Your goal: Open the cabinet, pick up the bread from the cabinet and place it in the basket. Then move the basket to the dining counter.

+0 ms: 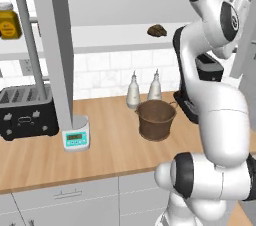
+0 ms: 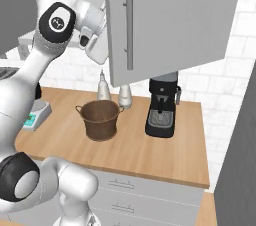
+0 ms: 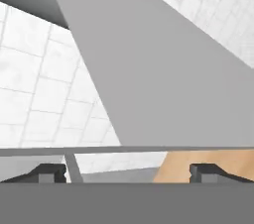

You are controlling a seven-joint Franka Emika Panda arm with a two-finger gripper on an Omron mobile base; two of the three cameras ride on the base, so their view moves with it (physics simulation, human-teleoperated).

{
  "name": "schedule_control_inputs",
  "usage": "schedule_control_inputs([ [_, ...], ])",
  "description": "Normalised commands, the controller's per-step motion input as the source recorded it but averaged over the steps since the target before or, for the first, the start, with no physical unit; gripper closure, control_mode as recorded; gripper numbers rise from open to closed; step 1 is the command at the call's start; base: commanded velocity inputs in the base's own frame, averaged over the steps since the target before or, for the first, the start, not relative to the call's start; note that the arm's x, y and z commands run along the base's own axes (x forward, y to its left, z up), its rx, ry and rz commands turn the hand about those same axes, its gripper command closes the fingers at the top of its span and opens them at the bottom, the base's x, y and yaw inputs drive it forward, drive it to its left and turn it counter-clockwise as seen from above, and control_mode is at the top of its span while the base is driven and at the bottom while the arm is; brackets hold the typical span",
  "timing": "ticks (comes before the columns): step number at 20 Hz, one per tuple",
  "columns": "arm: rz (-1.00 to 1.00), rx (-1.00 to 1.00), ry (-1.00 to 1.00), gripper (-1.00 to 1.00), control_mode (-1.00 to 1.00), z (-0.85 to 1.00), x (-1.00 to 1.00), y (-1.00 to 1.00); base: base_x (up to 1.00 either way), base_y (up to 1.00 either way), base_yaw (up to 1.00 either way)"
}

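Large light grey wall cabinet (image 2: pixel 170 20) with flat doors and long vertical silver bar handles, doors swung open; left door (image 1: pixel 57 45) seen edge-on in the left base view, right door filling the upper part of the right base view with its bar handle (image 2: pixel 129 26). Small dark brown lumpy bread roll (image 1: pixel 157 30) sits on the cabinet's pale shelf (image 1: pixel 110 40), toward the right end, well above the basket. Round dark brown woven basket (image 1: pixel 156 119) with thin loop handles stands upright on the light wood surface (image 1: pixel 110 145), nothing visible inside, just in front of two pale pointed-top bottles (image 1: pixel 143 90) at the white tiled wall. Black espresso machine (image 2: pixel 162 105) stands right of the basket; small white scale with teal display (image 1: pixel 76 135) left of it, under the left door's lower edge; black toaster (image 1: pixel 26 112) farther left. Yellow-orange jar (image 1: pixel 9 22) on the shelf at far left. White arm raised, hand up by the right door's edge. Jaws (image 3: pixel 128 172) spread wide, holding nothing; hand view shows both dark fingertips (image 3: pixel 48 172) far apart, a thin grey bar crossing just above them, grey door panel, white tiles and a bit of wood beyond. Grey drawer units (image 2: pixel 135 195) below the surface.
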Motion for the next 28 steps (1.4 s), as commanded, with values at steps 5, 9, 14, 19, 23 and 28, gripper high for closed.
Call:
schedule_control_inputs([
  [5,-0.42,0.14,-0.13,-1.0,-1.0,0.0,-0.89,-0.5,0.0,0.0,0.0],
  [9,-0.46,0.11,-0.1,-1.0,-1.0,0.0,-0.92,-0.41,0.0,0.0,0.0],
  [14,-0.4,0.05,-0.08,-1.0,-1.0,-0.17,0.0,-0.94,0.0,0.0,0.0],
  [19,-0.1,0.07,-0.17,-1.0,-1.0,-0.18,0.57,-0.46,0.0,0.0,0.0],
  [23,0.0,0.13,-0.2,-1.0,-1.0,-0.29,0.16,0.25,0.0,0.0,0.0],
  [28,0.1,0.03,-0.11,-1.0,-1.0,-0.26,-0.01,1.0,0.0,0.0,0.0],
])
